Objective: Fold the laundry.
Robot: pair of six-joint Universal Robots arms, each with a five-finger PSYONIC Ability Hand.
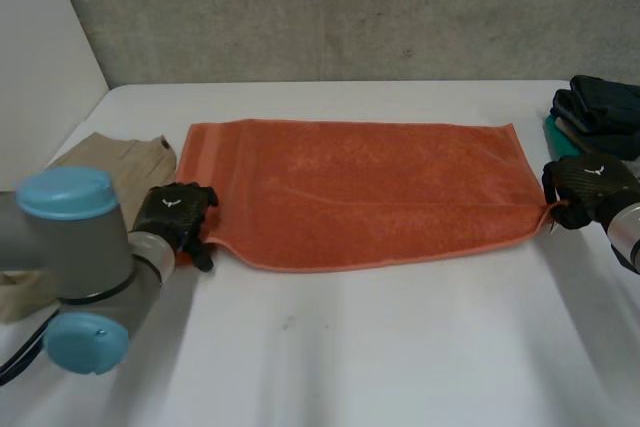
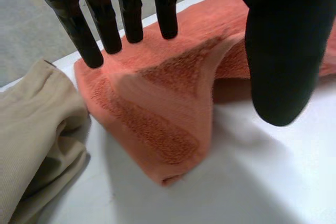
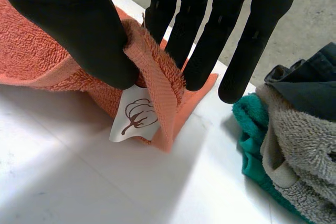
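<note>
White counter (image 1: 400,347), and we're pinching the orange towel (image 1: 370,187) at its near corners, left hand (image 1: 175,212) and right hand (image 1: 590,187), next lifting both together to fold.

There are two hands, the left hand (image 1: 175,215) and the right hand (image 1: 590,187), over one white surface (image 1: 400,347). One orange towel (image 1: 360,192) spans between their fingers, with one white label (image 3: 135,115) at the right fingers. One beige garment (image 1: 110,162) lies beside the left fingers. Near the right fingers are one dark garment (image 1: 605,107), one teal towel (image 1: 558,137) and one grey towel (image 3: 304,150).
</note>
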